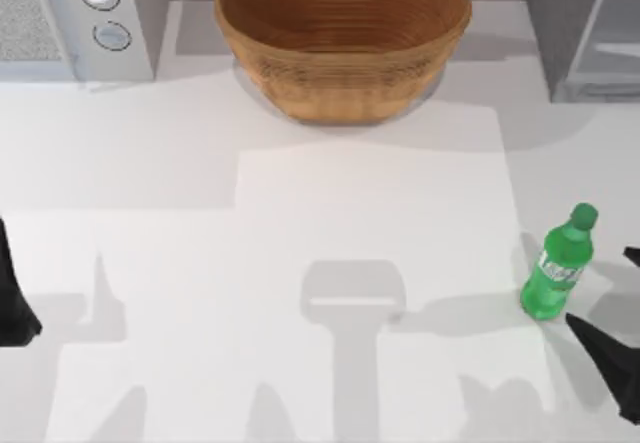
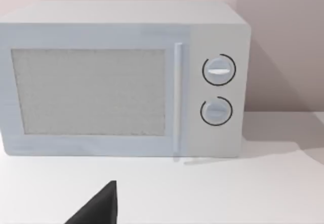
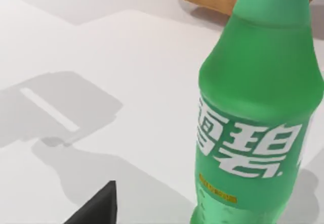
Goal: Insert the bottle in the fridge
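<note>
Bottle upright, right side of table.
Green bottle (image 1: 558, 261) stands on the table (image 1: 300, 263), right gripper (image 1: 612, 308) just beside it (finger spread: cannot tell); fridge (image 1: 585, 28) at far right corner.

A light grey microwave (image 2: 124, 80) stood on the white table (image 2: 228, 193), set against a pale pinkish wall (image 2: 283, 42). Its door took up most of the front, with a speckled grey window (image 2: 88, 91) framed by a plain border, and a slim vertical handle (image 2: 177, 95) ran along the door's edge beside the control panel. On that panel sat 2 round knobs, one above the other: the upper knob (image 2: 218, 70) had its bar lying level, and the lower knob (image 2: 216, 111) looked much the same. The microwave cast a soft shadow onto the table and wall beside the panel. A dark, wedge-shaped left gripper finger (image 2: 98, 207) poked in at the near edge, above the table, well apart from the microwave
</note>
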